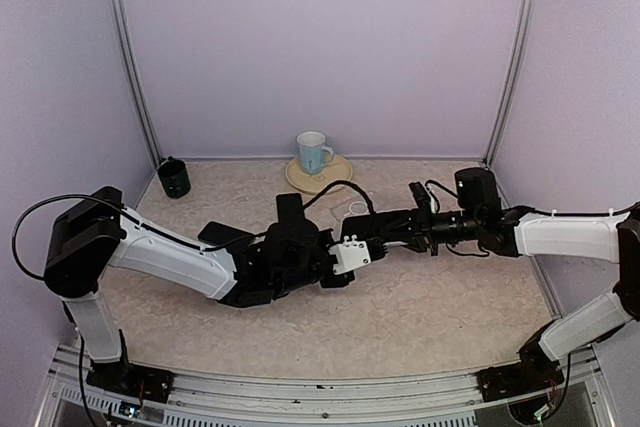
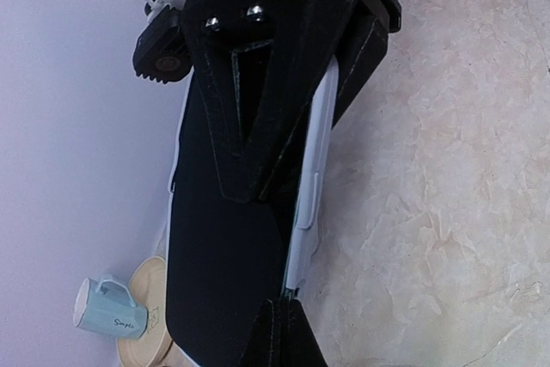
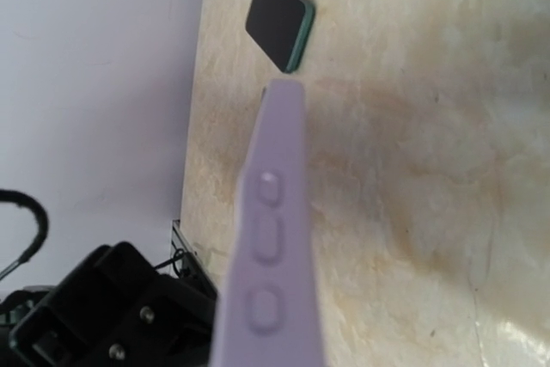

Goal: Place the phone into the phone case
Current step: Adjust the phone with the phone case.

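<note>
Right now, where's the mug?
In the top view the mug stands on a round plate at the back centre of the table, to the right of the dark cup.

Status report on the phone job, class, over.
Left gripper shut. Right gripper shut on phone case. Mug far back, not obstructing.

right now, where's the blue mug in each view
top external: blue mug at back centre, standing on a tan saucer.
left wrist: the mug sits in the bottom-left corner, against the same saucer.
right wrist: not in it.
shared landmark: the marbled beige tabletop, seen in all three views.
</note>
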Controlling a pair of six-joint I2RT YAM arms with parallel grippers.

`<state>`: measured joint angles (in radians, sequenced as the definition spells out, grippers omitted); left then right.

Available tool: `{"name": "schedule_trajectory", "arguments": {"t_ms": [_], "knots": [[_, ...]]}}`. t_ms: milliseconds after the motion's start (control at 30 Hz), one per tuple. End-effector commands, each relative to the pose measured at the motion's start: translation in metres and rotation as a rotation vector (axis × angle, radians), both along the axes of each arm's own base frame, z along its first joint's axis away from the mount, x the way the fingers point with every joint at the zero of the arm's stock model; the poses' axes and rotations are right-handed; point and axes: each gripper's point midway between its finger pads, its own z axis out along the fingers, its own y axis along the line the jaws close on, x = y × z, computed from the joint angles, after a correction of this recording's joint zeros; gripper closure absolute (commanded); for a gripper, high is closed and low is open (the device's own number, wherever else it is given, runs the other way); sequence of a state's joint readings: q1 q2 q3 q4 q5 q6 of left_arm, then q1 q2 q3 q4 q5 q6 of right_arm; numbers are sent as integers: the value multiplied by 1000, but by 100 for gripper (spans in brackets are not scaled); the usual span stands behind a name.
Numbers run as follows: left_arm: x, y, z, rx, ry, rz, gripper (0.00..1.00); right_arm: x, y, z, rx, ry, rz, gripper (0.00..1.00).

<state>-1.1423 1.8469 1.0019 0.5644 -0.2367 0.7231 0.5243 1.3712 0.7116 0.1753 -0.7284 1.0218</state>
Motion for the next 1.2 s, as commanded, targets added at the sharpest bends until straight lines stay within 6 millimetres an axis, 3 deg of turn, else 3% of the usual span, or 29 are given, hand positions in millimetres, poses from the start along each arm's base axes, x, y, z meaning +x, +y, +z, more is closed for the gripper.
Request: {"name": "schedule_trajectory", "arguments": {"t_ms": [0,333,500,633,867,1167], "knots": [[24,20,28,-165,25,106,100,-8,12,29,97,-62,87,100],[23,36,46,-281,63,113,100,-7,11,27,103,-55,85,100],[19,31,41,-209,24,95,100,-8,12,28,109,-55,85,100],[16,22,26,-103,-29,86,84,-7,12,29,110,-54,86,100],[5,10,19,-71,-16,10,74,-7,12,28,108,-49,87,99],[-5,12,29,-97,-12,-39,74,-7,12,25,104,-48,89,99]]}}
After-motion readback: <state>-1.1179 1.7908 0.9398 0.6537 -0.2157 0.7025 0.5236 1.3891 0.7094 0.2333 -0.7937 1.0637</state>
